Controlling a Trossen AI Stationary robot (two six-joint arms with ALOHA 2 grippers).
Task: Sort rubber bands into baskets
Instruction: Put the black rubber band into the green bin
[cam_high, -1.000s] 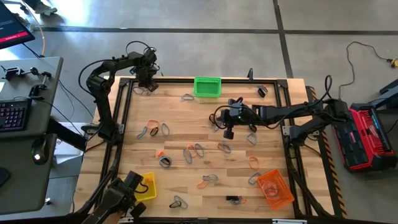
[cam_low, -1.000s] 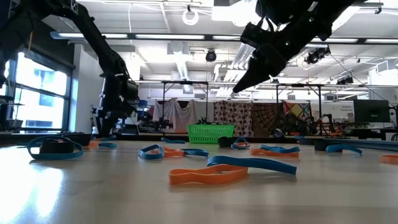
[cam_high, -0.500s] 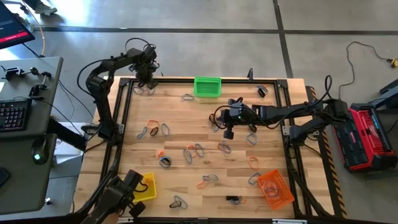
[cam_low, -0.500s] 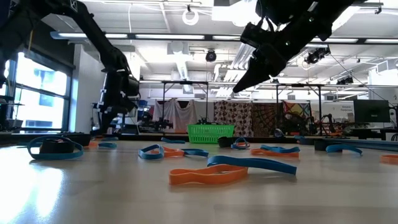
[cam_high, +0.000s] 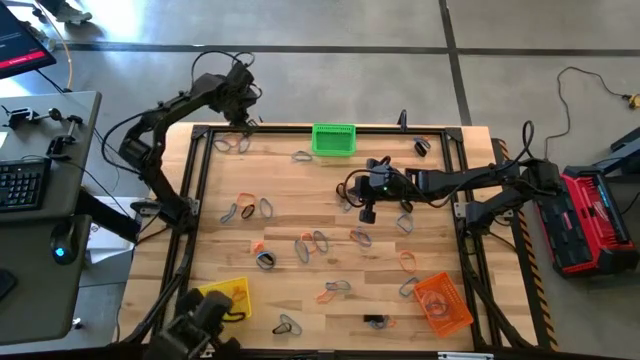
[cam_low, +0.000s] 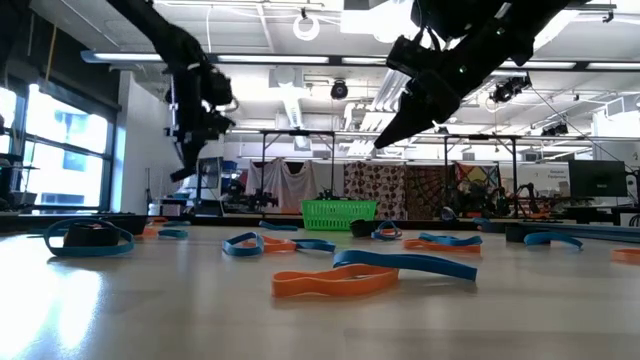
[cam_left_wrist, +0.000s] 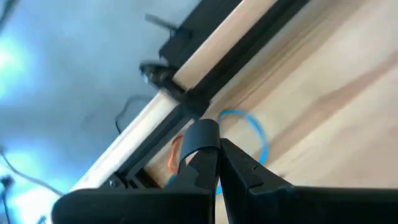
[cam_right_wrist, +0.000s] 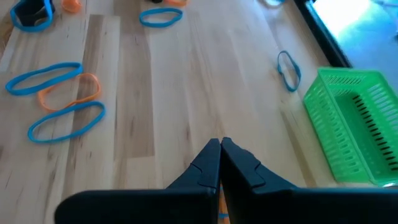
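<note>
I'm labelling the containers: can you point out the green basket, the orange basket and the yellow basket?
green basket (cam_high: 334, 139): high view, middle of its mesh floor.
orange basket (cam_high: 442, 303): high view, middle of its mesh floor.
yellow basket (cam_high: 233, 292): high view, visible part of its mesh beside the dark camera mount.

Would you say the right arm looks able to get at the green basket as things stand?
Probably yes. The right gripper hangs shut above the table's middle, and the green basket sits at the far edge just beyond it. Only bare wood and one blue rubber band lie between them in the right wrist view.
</note>
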